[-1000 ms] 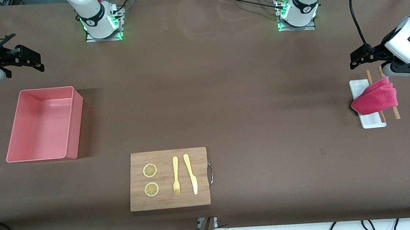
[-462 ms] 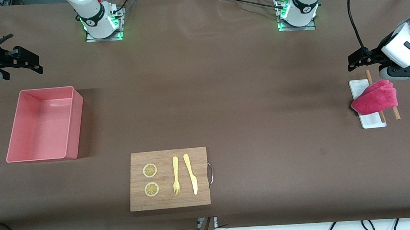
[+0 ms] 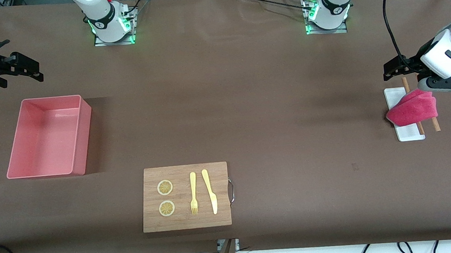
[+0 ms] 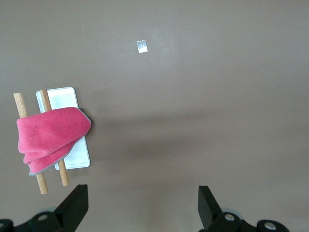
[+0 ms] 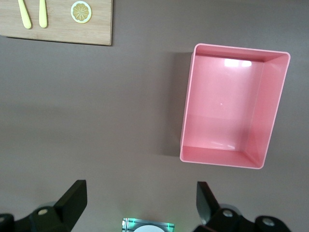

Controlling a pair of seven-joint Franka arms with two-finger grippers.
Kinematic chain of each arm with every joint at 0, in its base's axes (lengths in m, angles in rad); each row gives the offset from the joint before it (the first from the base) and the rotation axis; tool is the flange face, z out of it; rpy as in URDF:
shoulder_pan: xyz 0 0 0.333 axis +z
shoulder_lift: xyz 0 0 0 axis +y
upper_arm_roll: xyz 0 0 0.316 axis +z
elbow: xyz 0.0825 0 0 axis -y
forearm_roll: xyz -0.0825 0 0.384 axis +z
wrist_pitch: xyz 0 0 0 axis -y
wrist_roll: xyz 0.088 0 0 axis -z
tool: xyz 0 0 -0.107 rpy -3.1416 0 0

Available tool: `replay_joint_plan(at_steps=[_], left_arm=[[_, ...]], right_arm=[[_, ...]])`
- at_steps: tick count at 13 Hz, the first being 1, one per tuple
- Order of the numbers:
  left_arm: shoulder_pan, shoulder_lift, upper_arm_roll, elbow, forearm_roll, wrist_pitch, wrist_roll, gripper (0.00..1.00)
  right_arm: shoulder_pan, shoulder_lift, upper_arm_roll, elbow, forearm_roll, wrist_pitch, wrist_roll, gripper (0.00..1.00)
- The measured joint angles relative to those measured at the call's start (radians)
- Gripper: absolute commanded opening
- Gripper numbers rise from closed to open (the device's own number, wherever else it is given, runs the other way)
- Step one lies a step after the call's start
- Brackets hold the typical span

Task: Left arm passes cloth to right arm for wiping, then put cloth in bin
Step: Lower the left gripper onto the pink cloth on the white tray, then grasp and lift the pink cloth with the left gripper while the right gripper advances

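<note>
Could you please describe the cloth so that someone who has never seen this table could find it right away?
Go to the left arm's end of the brown table, where the left gripper hangs open. A small white tray lies there with two wooden sticks beside and across it. The cloth is the fuzzy crimson-pink bundle draped over them, the only soft thing there, darker and redder than the pink bin.

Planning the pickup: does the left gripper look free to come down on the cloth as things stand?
Probably yes. The left gripper, fingers open and empty, hangs beside the cloth, not yet over it. The cloth lies draped over two wooden sticks and a white tray, with nothing on top of it.
</note>
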Motion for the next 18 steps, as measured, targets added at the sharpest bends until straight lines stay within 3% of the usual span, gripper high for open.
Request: replay_joint_plan(at_steps=[3, 7, 13, 18], left_arm=[[0.002, 0.001, 0.008, 0.000, 0.001, -0.003, 0.015, 1.00], [0.080, 0.018, 0.017, -0.001, 0.004, -0.010, 0.259, 1.00], [0.347, 0.136, 0.024, -0.002, -0.004, 0.055, 0.841, 1.00], [0.625, 0.288, 0.026, -0.001, -0.213, 0.118, 1.418, 1.00]], right_arm=[[0.001, 0.000, 0.003, 0.000, 0.000, 0.000, -0.001, 1.00], [0.001, 0.000, 0.005, 0.015, 0.000, 0.004, -0.005, 1.00], [0.001, -0.053, -0.002, 0.126, 0.000, -0.095, -0.007, 1.00], [0.002, -0.163, 0.015, 0.155, 0.004, -0.137, -0.008, 1.00]])
